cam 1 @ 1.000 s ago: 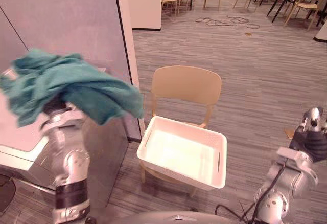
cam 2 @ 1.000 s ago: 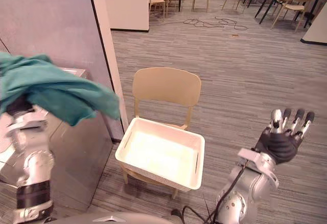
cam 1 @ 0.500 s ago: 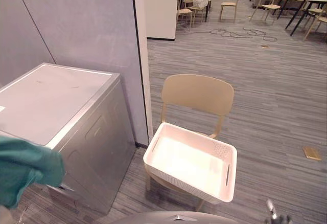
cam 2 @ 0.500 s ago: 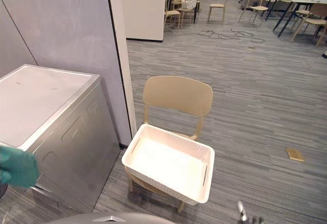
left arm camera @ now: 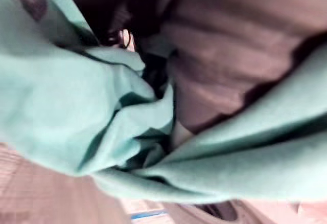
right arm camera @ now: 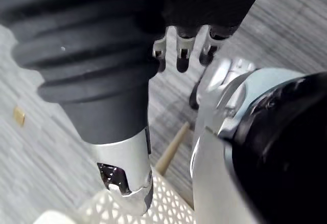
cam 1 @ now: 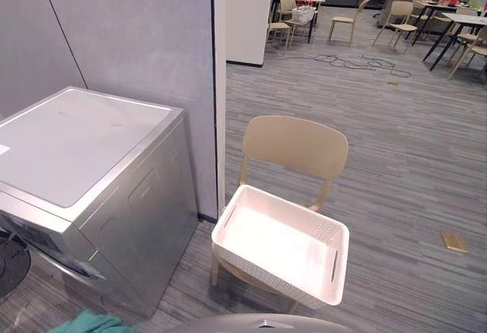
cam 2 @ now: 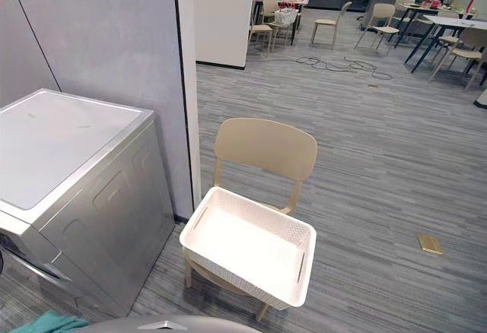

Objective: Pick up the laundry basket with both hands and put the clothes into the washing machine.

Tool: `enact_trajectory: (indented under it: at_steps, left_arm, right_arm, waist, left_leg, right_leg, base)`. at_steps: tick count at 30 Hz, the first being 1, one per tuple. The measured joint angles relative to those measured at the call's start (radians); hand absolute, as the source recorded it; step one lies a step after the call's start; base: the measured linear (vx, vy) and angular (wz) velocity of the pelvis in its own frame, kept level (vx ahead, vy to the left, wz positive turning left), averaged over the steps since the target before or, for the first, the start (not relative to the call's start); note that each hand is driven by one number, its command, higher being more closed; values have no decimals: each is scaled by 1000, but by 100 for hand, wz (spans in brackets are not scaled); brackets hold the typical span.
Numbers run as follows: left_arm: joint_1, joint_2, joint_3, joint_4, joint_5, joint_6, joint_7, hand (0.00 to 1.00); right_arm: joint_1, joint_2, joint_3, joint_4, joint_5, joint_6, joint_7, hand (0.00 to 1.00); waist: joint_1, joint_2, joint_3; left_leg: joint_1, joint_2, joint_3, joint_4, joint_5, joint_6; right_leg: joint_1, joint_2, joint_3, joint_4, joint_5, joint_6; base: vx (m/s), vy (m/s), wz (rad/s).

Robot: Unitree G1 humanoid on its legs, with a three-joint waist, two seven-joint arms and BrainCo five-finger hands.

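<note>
Carried down since 1 s ago: teal cloth (cam 1: pixel 91 323), now low by washing machine (cam 1: pixel 84 173) front, lowered, I judge, for its door. Chair (cam 1: pixel 293 144) beside machine holds white laundry basket (cam 1: pixel 278 243), empty, at reach height. Cloth seems to swathe left robot hand; the hand grips it. Right robot hand (right arm camera: pixel 180 45) idle, fingers relaxed, holding nothing.

Grey striped floor (cam 1: pixel 403 158) (distant chairs (cam 1: pixel 344 20))

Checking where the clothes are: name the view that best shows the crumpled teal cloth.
Left wrist view: the crumpled teal cloth bunches close across it. Both eye views catch just a corner at the bottom edge.
</note>
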Motion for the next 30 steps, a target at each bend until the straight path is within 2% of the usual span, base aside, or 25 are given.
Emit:
enact_trajectory:
  at_steps: [1,4,7,8,10,11,12,13,15,16,17,18,19,20,21,22,23,24,26,28,30]
  left_arm:
    - [-5,-1,-15,9,1,0,-6,100]
    - [-29,-7,-133,22,28,6,-26,100]
    - [-70,-9,-253,30,59,15,-46,100]
    - [-75,-9,-270,34,63,18,-47,100]
    - [-84,-10,-279,52,66,19,-47,100]
    - [-82,-10,-279,57,66,22,-45,100]
    - [-82,-10,-278,56,66,20,-44,100]
    - [-93,-2,-279,52,63,20,-45,100]
    - [-94,-2,-280,50,47,22,-47,100]
    - [-94,-2,-279,48,37,22,-49,100]
    - [-98,-1,-282,49,23,22,-54,100]
    - [-101,0,-296,50,11,25,-60,100]
    - [-103,0,-303,50,-2,27,-63,100]
    - [-112,-1,-314,48,-20,27,-67,100]
    - [-115,13,-323,45,-37,26,-68,100]
    - [-108,21,-330,36,-44,25,-68,100]
    - [-100,41,-352,11,-44,25,-66,100]
    - [-98,56,-385,-29,-44,23,-66,100]
    - [-99,80,-438,-100,-44,16,-65,100]
    - [-108,115,-484,-156,-44,1,-64,100]
    - [-108,135,-523,-193,-35,-9,-60,100]
  right_arm:
    - [-4,-5,17,1,-17,-5,0,0]
    - [-32,-51,111,11,-167,-7,0,0]
    - [-77,-110,198,42,-310,2,-2,0]
    - [-88,-120,212,44,-313,2,-2,0]
    - [-127,-135,211,70,-309,1,-2,0]
    - [-141,-137,203,70,-296,-2,-5,0]
    - [-137,-135,200,70,-289,-5,-10,0]
    - [-137,-131,196,75,-275,-7,-21,0]
    - [-141,-121,119,100,-254,-5,-35,0]
    - [-141,-114,100,110,-250,-5,-39,0]
    - [-138,-96,48,116,-234,-4,-42,0]
    - [-138,-84,2,121,-218,-4,-42,0]
    - [-140,-81,-12,125,-209,-4,-43,0]
    - [-159,-74,-48,147,-169,-3,-42,0]
    - [-168,-44,-83,162,-128,4,-41,0]
    - [-169,-36,-83,167,-108,6,-41,0]
    - [-182,-24,-79,178,-92,13,-42,0]
    - [-189,-24,-76,184,-73,14,-44,0]
    - [-196,-29,-62,185,-61,14,-46,0]
    - [-223,-30,-36,186,-40,14,-65,0]
    - [-235,-41,4,185,-32,12,-76,0]
  waist:
    - [-1,-2,5]
    - [1,-15,50]
    - [8,-17,64]
    - [9,-17,69]
    - [6,-11,99]
    - [5,-10,109]
    - [1,-24,101]
    - [-8,-28,118]
    - [-8,-13,117]
    - [-12,-13,117]
    - [-23,-13,117]
    - [-27,-13,117]
    - [-27,-12,117]
    - [-26,-13,120]
    - [-25,-32,124]
    - [-25,-44,117]
    - [-17,-65,119]
    - [1,-66,119]
    - [18,-65,118]
    - [27,-60,116]
    - [26,-53,113]
  left_leg:
    - [1,0,-6,3,0,0]
    - [-12,-2,-68,42,4,-8]
    - [-98,0,-165,51,29,-17]
    - [-118,1,-182,39,46,-15]
    - [-131,4,-187,6,75,13]
    - [-136,24,-146,-30,72,45]
    - [-135,38,-105,-42,62,43]
    - [-174,66,-41,45,48,49]
    - [-212,152,48,207,35,64]
    - [-210,181,71,227,31,70]
    - [-206,232,86,248,31,73]
    - [-188,270,78,244,41,79]
    - [-175,276,72,231,32,53]
    - [-163,244,55,220,-24,-44]
    - [-176,217,51,242,-44,-121]
    - [-189,211,53,264,-62,-136]
    - [-221,203,53,331,-105,-128]
    - [-270,203,45,421,-163,-122]
    - [-351,195,22,537,-233,-101]
    - [-431,185,-10,614,-262,-87]
    - [-469,163,-39,633,-267,-70]
  right_leg:
    - [0,-2,-5,17,-11,-1]
    - [-1,-19,-55,128,-81,-6]
    - [-56,-29,-134,211,-136,-25]
    - [-78,-33,-154,236,-151,-27]
    - [-105,-49,-185,285,-180,-31]
    - [-110,-56,-214,280,-174,-47]
    - [-106,-69,-226,264,-168,-54]
    - [-104,-91,-255,259,-159,-58]
    - [-98,-103,-295,262,-137,-45]
    - [-93,-106,-304,265,-135,-41]
    - [-82,-118,-326,269,-128,-30]
    - [-83,-131,-330,276,-117,-10]
    - [-85,-136,-328,276,-108,4]
    - [-81,-146,-319,256,-77,21]
    - [-68,-153,-297,195,-32,12]
    - [-57,-155,-291,159,-2,12]
    - [-27,-157,-289,90,61,10]
    - [-7,-153,-293,31,113,8]
    - [6,-153,-305,-27,129,1]
    - [-5,-153,-322,-50,128,-23]
    - [-2,-145,-315,-60,91,-136]
  base:
    - [-7,-34,33]
    - [-39,-74,63]
    - [-84,-111,78]
    - [-95,-175,80]
    - [-80,-158,58]
    - [-60,-83,49]
    - [3,-48,70]
    - [38,3,62]
    - [28,38,54]
    - [18,120,53]
    - [30,212,53]
    - [29,268,47]
    - [20,385,27]
    - [-27,518,12]
    - [-41,528,8]
    - [-85,505,-3]
    - [-120,422,-9]
    - [-110,334,-8]
    - [-127,294,7]
    - [-127,259,32]
    - [-68,129,55]
